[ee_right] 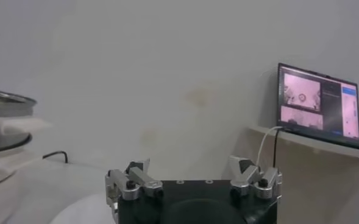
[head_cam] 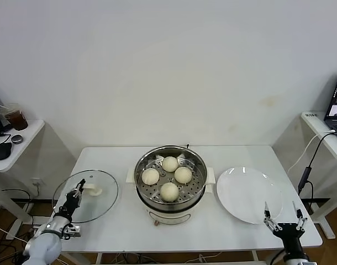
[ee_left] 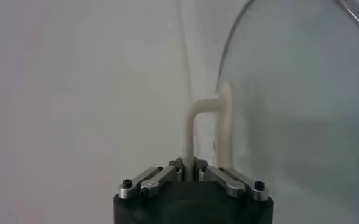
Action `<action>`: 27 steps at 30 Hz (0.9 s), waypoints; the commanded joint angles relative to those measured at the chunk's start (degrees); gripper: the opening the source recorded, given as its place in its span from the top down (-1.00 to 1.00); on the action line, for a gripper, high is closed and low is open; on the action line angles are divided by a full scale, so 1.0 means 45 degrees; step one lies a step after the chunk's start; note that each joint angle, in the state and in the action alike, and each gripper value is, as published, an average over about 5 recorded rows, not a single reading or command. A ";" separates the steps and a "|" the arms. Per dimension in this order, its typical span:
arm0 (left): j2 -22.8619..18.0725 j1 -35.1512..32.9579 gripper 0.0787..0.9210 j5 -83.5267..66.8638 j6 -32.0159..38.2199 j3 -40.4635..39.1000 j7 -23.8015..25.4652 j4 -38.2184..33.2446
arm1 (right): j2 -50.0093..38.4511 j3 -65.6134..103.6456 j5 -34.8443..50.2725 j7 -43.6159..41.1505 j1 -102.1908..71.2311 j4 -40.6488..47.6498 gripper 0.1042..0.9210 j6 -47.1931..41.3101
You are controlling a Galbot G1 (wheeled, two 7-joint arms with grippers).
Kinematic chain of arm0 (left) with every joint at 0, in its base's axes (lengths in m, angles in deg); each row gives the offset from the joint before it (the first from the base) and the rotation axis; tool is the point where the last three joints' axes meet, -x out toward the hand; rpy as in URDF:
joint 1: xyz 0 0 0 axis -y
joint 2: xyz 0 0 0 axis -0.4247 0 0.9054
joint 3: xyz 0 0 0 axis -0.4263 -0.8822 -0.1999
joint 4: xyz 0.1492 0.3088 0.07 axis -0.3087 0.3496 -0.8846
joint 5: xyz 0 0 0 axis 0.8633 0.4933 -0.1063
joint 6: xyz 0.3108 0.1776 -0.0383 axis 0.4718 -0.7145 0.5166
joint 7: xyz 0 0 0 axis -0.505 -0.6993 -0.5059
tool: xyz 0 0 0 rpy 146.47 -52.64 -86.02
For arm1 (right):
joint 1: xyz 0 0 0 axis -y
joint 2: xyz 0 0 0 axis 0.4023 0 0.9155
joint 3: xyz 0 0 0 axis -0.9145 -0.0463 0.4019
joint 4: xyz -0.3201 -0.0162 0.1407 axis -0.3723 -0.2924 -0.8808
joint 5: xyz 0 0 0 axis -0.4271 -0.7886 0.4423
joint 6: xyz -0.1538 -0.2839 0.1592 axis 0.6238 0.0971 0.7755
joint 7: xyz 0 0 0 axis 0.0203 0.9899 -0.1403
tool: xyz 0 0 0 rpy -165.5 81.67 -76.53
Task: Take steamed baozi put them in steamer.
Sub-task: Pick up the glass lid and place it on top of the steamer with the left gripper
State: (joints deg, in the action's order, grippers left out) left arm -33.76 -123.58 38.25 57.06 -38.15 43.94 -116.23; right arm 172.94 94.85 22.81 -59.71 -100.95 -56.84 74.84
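Steamer: the round shiny steel pot with a perforated basket floor (head_cam: 144, 189) stands on its cream-white base at the centre of the white table (head_cam: 240, 154), in the lower middle of the head view; part of it shows at the left edge of the right wrist view (ee_right: 2, 125).
Buns: four smooth, round cream-white steamed baozi (head_cam: 169, 164) lie inside the steamer on the perforated floor, one toward the back, one at the left, one at the right, one at the front, close together but mostly apart.
Lid: the round glass lid with a white handle (head_cam: 102, 193) lies at the lower left of the head view, just left of the steamer.
Left gripper (head_cam: 78, 190): over the lid; the left wrist view shows its fingers (ee_left: 192, 168) closed on the white handle (ee_left: 209, 131).
Plate: the flat white round plate (head_cam: 246, 194) sits just right of the steamer, bare.
Right gripper (head_cam: 281, 216): at the lower right of the head view, at the plate's near edge, fingers spread apart and holding nothing (ee_right: 194, 176).
Side items: an open laptop (ee_right: 319, 103) on a white side table at the right; a cup of dark drink (head_cam: 15, 116) at the far left.
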 commanded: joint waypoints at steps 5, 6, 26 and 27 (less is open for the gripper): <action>0.1116 -0.5818 0.79 -0.3926 -0.5646 0.1339 0.1863 -0.9565 | -0.0274 -0.0608 -0.0342 -0.0006 -0.0249 -0.0062 -0.76 0.0007; 0.1192 -0.5956 0.79 -0.3753 -0.6110 0.1254 0.2083 -1.0174 | -0.0280 -0.0652 -0.0380 -0.0016 -0.0257 -0.0051 -0.76 0.0010; 0.0896 0.1552 0.79 -0.2143 -1.0163 -0.7227 0.5098 -1.0206 | 0.0953 -0.1659 -0.2613 0.0396 0.0309 0.0899 -0.76 0.0432; 0.0626 0.1901 0.79 -0.1807 -1.0289 -0.7660 0.5334 -0.9992 | 0.1007 -0.1684 -0.2702 0.0444 0.0351 0.0945 -0.76 0.0468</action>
State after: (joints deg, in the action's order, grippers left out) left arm -27.34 -133.20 24.86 20.91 -49.76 60.34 -162.33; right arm 174.80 88.62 15.54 -58.69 -100.68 -54.47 76.36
